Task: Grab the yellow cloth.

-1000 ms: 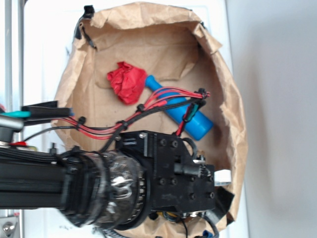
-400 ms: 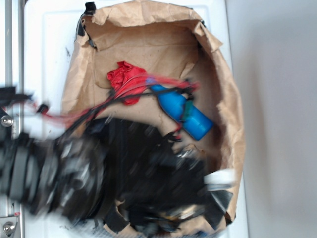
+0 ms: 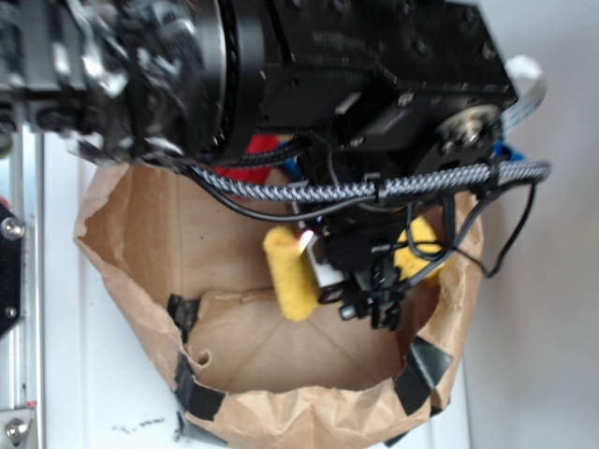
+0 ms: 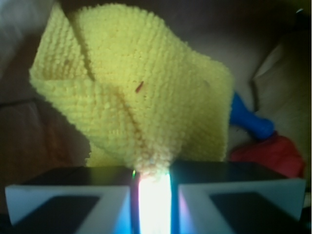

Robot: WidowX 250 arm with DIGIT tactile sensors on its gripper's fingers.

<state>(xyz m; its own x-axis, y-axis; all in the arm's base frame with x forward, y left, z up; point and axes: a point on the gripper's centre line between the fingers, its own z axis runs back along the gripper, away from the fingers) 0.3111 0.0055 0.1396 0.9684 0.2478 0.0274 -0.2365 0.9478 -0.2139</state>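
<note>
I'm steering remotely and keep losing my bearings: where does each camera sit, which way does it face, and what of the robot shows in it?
Exterior: sits above the arm, facing down into the brown paper bag; the black arm and its cables fill the top, with the gripper down inside the bag.
Wrist: sits just behind the gripper, facing out along it; its two pale fingers show at the bottom, pinching the yellow cloth.
Shared: the yellow cloth, the red cloth and the blue bottle appear in both.
</note>
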